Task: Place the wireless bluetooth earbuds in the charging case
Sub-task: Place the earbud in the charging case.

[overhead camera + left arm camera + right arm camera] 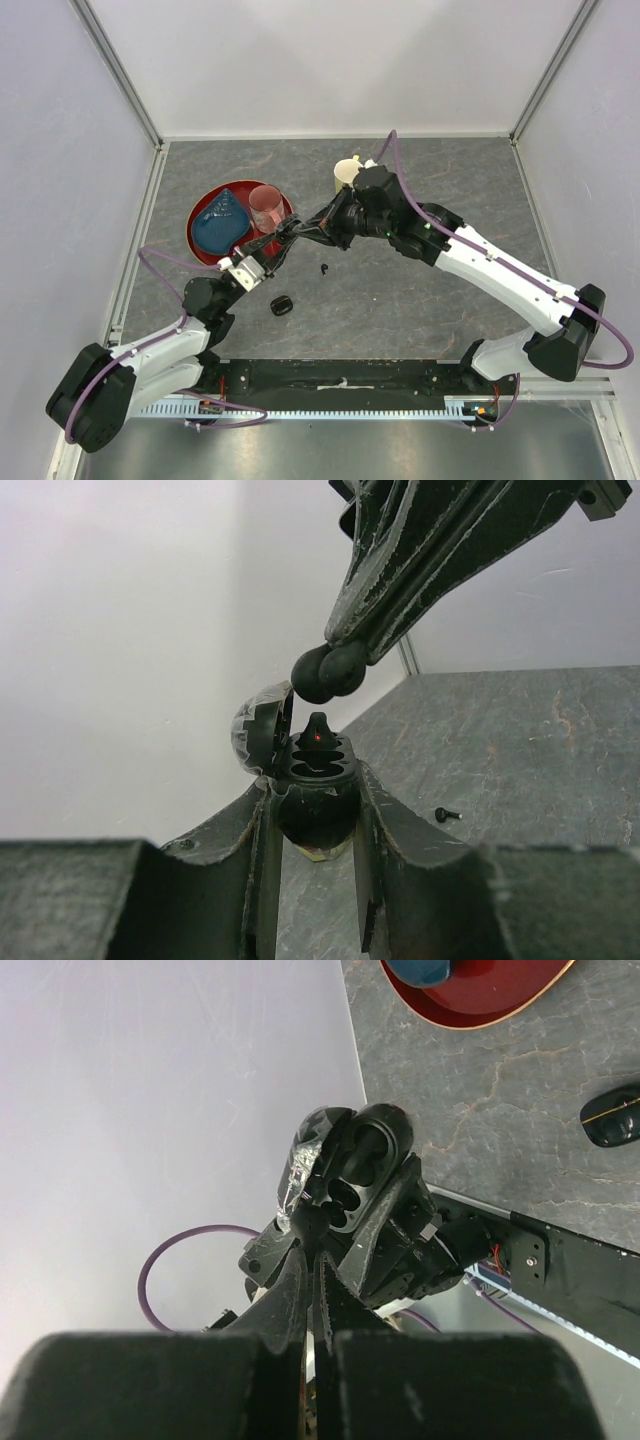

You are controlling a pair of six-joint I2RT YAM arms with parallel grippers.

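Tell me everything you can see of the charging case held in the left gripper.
The charging case is a rounded, glossy black shell, plastic by its look. Its lid is hinged open and stands at one side, with crinkled clear film on its outer face. Inside are dark oval wells; at the rear one a dark piece stands up with a red light. The left gripper is shut on its base, holding it upright off the table. The right gripper is shut and empty just above the opening.

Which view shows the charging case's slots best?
Left wrist: the charging case, lid open, clamped in the left gripper, slots facing the camera. Right wrist shows them from above, at an angle; top external hides them.
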